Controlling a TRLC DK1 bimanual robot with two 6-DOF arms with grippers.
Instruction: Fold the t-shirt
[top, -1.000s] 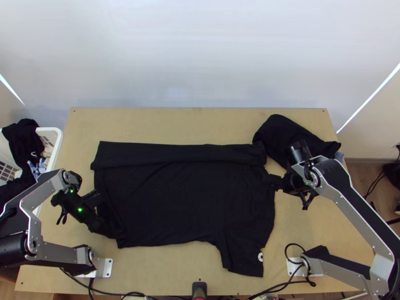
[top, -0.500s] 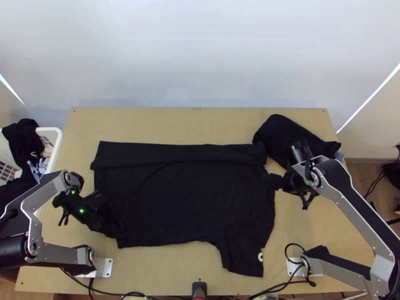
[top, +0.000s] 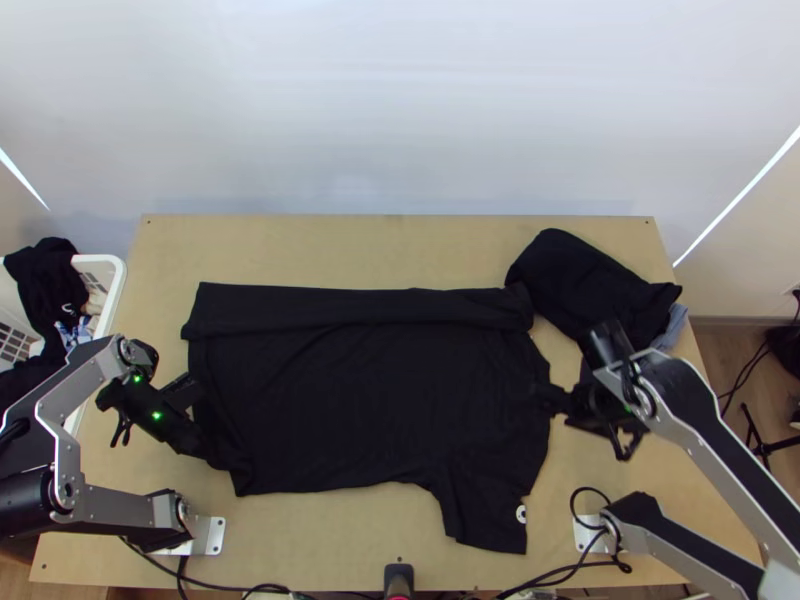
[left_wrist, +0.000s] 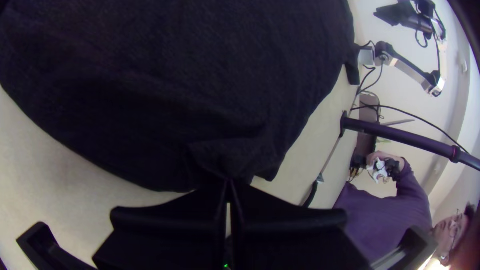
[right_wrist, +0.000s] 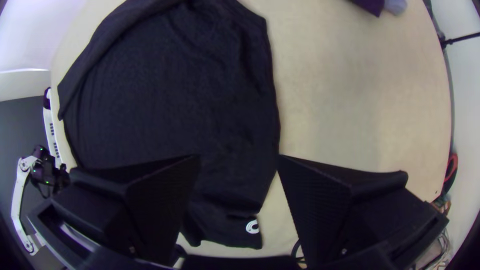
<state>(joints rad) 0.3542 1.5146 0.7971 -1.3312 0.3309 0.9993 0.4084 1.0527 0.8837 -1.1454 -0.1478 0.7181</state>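
Right now the left claw (top: 228, 462) is clenched on the t-shirt (top: 360, 410), at its near hem corner; in the left wrist view its fingers (left_wrist: 170, 215) come together at the tips, with cloth puckered up between and just ahead of them. The right claw (top: 556, 398) is wide apart with nothing pinched, its gap over the shirt's sleeve-end edge: one finger (right_wrist: 165, 200) shows against the black cloth and the other largely against the bench (top: 330, 540). Whether either of those touches the cloth, I can't tell. The shirt lies between the two claws, mostly spread, a long band along its far side folded over and one sleeve (top: 485, 510) pointing to the near edge. Beyond the right claw sits a bunched dark cloth (top: 580, 280), close by the shirt's far corner.
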